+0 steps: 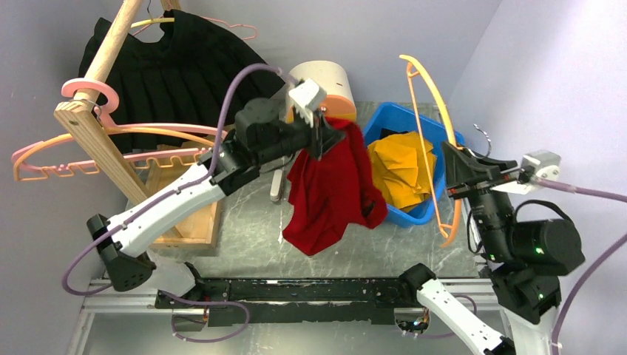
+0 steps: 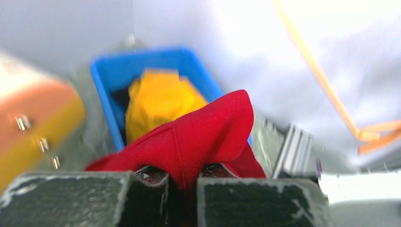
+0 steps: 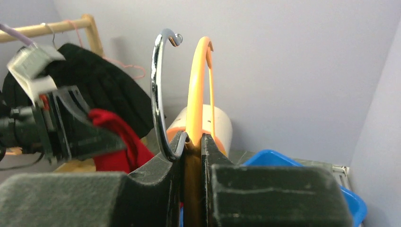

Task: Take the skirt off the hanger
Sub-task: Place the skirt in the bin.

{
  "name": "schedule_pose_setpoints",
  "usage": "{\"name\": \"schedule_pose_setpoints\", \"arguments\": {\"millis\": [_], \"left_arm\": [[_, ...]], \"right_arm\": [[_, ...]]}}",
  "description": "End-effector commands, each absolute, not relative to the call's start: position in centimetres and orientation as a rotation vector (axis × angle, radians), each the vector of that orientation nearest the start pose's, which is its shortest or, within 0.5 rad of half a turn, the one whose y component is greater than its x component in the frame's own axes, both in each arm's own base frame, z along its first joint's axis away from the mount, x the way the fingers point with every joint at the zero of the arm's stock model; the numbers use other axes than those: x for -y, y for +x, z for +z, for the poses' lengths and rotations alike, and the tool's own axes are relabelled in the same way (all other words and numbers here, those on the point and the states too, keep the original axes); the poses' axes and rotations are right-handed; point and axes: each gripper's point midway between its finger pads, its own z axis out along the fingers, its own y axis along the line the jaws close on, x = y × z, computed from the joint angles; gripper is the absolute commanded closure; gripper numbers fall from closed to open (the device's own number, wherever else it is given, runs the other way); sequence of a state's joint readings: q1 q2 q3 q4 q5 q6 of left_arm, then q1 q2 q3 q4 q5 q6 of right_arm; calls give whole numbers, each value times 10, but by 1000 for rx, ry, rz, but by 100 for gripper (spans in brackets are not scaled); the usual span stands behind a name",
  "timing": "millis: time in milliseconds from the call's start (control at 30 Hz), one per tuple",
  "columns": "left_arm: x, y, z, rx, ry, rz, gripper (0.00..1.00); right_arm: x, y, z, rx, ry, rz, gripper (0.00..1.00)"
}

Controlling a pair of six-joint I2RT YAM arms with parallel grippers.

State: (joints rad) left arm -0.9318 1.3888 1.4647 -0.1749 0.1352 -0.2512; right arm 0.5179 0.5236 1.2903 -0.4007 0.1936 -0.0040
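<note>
A: Which step are we on?

B: Parting looks finished, we judge; our left gripper [image 1: 323, 140] is clenched on the red skirt [image 1: 333, 188], limp and crumpled, hanging over the table [image 1: 251, 229] beside the blue bin [image 1: 403, 118]; our right gripper [image 3: 193, 151] clamps the bare orange hanger [image 3: 195, 94], well apart.

A: Next?

B: We lower the skirt; then release.

Left: wooden rack [image 1: 103, 148]; right: blue bin [image 1: 403, 118]; skirt [image 1: 333, 185] hangs between.
</note>
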Motion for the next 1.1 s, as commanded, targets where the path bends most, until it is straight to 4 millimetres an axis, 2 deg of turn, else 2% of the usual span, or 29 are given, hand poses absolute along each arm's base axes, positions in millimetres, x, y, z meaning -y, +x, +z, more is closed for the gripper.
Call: {"name": "schedule_pose_setpoints", "arguments": {"millis": [0,100,133,167,300,367,433,500,600,700,767,833,900,967,1033,1067], "left_arm": [[406,265,510,-1209,669,-973,93],[425,281,552,-1063,624,-978,93],[429,279,576,-967,603,-996,93],[433,281,590,-896,591,-1003,93],[448,284,631,-687,529,-1043,93],[453,287,645,-590,510,-1023,93],[456,301,645,-556,442,-1003,93],[463,319,631,-581,386,-999,93],[495,348,577,-706,410,-999,93],[536,375,490,-908,522,-976,93],[556,382,424,-1067,617,-983,93],[568,370,361,-1204,700,-1044,93],[570,342,305,-1302,790,-1089,93],[573,315,266,-1384,851,-1097,93],[587,282,234,-1441,982,-1126,93],[593,273,216,-1490,1032,-1127,93]], "right_arm": [[-29,147,532,-1117,-49,306,100],[-20,137,536,-1095,-21,308,100],[-17,133,538,-1084,-12,312,100],[-15,129,539,-1073,-4,317,100],[-4,113,546,-1029,36,341,100],[1,105,550,-1008,54,352,100],[5,100,554,-996,62,353,100],[10,95,556,-987,71,347,100],[15,90,558,-974,80,341,100],[17,88,555,-976,84,334,100],[19,87,552,-984,88,329,100],[21,87,547,-995,94,320,100],[25,86,545,-996,108,308,100],[28,86,542,-999,115,298,100],[27,88,541,-1005,110,291,100],[25,91,540,-1010,105,289,100]]}}
